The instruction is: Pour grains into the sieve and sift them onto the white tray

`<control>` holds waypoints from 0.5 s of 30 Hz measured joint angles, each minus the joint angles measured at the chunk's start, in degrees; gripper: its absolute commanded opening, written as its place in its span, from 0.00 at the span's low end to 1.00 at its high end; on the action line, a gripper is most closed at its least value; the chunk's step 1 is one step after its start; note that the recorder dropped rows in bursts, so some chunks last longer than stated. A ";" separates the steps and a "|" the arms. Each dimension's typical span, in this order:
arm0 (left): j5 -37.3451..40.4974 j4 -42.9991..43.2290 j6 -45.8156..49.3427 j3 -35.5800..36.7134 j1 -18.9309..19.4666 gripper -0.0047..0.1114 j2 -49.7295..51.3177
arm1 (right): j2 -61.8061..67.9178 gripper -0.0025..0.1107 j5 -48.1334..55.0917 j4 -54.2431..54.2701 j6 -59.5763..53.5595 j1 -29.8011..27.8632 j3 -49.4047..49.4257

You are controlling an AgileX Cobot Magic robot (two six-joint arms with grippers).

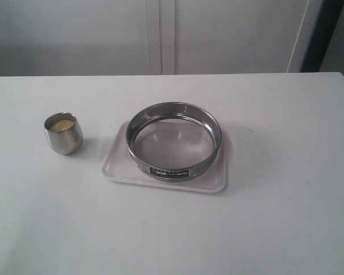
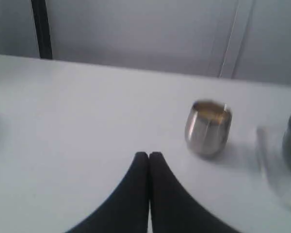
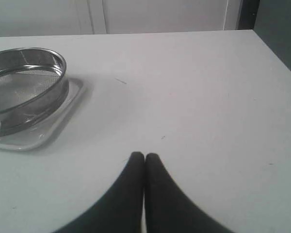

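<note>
Grains [image 1: 62, 125] in a yellowish heap inside a small steel cup [image 1: 63, 134], close to its brim. Cup upright on the table [image 1: 172, 235], to the left of the white tray [image 1: 118, 165] in the exterior view, near it but not touching.

Sieve [image 1: 198, 166] flat on the white tray, well within the rim, with bare tray showing at the left and right ends and along the front. Mesh [image 1: 172, 140] with nothing visible on it; dark label plate [image 1: 169, 172] on the near side of the ring, lettering too small to read.

Table surface matt white and smooth, marked only by a few tiny dark specks and one short thin scratch [image 3: 120, 81] beyond the tray on the right. Soft shadows under cup and sieve.

Behind the far edge, pale grey panels [image 1: 160, 34] with narrow vertical seams; at the far right a white upright and a dark strip [image 1: 327, 34] beside it.

Left gripper [image 2: 149, 156] well above bare table, black fingers [image 2: 136, 194] pressed tip to tip, pinching nothing, cup ahead and off to one side. Right gripper [image 3: 144, 156] likewise pressed together on nothing, over bare table, well apart from tray and sieve.
</note>
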 measured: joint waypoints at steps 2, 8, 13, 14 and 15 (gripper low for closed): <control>-5.82 -0.36 -5.19 0.00 0.00 0.04 0.00 | 0.00 0.02 0.00 0.00 0.00 0.00 0.00; -29.93 -0.65 -12.92 0.12 0.00 0.04 0.00 | 0.00 0.02 0.00 0.00 0.00 0.00 0.00; -32.65 -1.16 -7.85 -6.65 0.00 0.04 2.24 | 0.00 0.02 0.00 0.00 0.00 0.00 0.00; -30.39 -1.09 -4.80 -9.15 0.00 0.04 3.85 | 0.00 0.02 0.00 0.00 0.00 0.00 0.00; -28.54 -1.09 -2.14 -11.60 0.00 0.04 5.45 | 0.00 0.02 0.00 0.00 0.00 0.00 0.00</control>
